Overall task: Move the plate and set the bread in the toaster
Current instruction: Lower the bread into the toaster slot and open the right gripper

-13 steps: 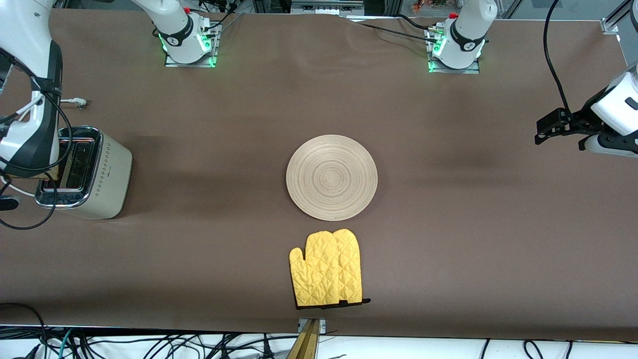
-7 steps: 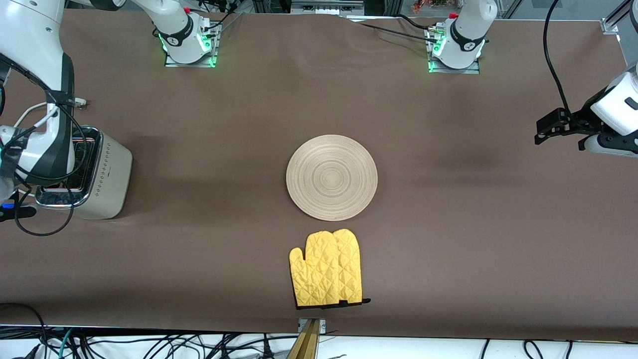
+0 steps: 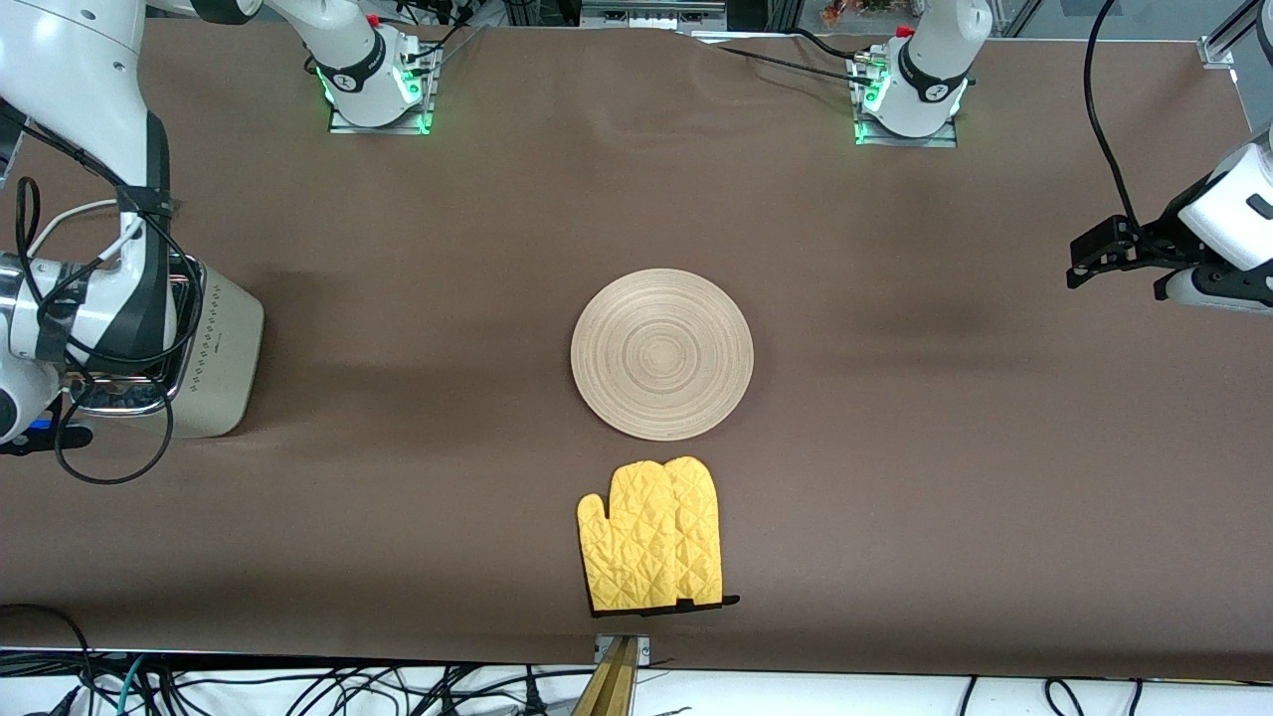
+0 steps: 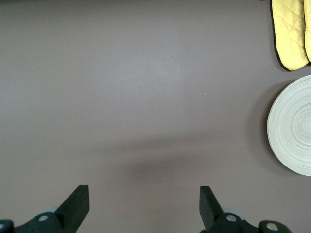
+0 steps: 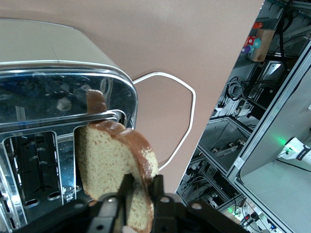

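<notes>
The wooden plate [image 3: 661, 353] lies bare at the table's middle and also shows in the left wrist view [image 4: 294, 126]. The cream toaster [image 3: 224, 343] stands at the right arm's end of the table. The right arm's wrist [image 3: 90, 318] covers its top, hiding the right gripper and the bread in the front view. In the right wrist view my right gripper [image 5: 141, 189] is shut on the bread slice [image 5: 114, 162], held upright over the toaster's chrome top [image 5: 48, 102] by the slots [image 5: 29, 170]. My left gripper [image 3: 1094, 257] waits open and empty over the left arm's end of the table [image 4: 144, 206].
A yellow oven mitt [image 3: 651, 534] lies nearer to the front camera than the plate, and shows in the left wrist view [image 4: 290, 31]. The toaster's white cord [image 5: 182, 111] loops on the cloth beside it.
The right arm's wrist has moved farther over the toaster, now covering most of its top and hiding the bread in the front view. The left arm, plate and mitt have not moved.
</notes>
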Robot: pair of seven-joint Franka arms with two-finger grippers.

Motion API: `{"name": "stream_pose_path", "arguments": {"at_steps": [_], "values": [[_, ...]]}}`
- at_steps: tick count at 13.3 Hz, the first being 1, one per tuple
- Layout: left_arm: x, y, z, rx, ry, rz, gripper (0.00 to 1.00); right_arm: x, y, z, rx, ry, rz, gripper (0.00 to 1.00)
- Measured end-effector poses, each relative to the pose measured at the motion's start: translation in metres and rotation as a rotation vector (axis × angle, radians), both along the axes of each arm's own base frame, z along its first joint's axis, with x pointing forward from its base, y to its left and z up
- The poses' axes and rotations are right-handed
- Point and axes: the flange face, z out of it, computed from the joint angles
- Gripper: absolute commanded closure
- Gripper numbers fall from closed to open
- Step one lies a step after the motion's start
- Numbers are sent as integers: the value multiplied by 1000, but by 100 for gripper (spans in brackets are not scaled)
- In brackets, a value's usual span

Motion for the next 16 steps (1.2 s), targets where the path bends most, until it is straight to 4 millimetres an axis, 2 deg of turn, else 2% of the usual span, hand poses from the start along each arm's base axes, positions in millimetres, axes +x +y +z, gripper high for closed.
{"name": "stream_pose_path", "arguments": {"at_steps": [3,8,12,16], "values": [[0,0,0,0,0,0,0,2,2,8,31,-18,5,0],[0,0,0,0,1,0,0,-1,10,60,132,-106,14,0],[0,0,-1,0,3,0,0,-1,35,76,370,-205,-35,0],[0,0,-1,0,5,-1,0,0,77,97,550,-270,-29,0]]}}
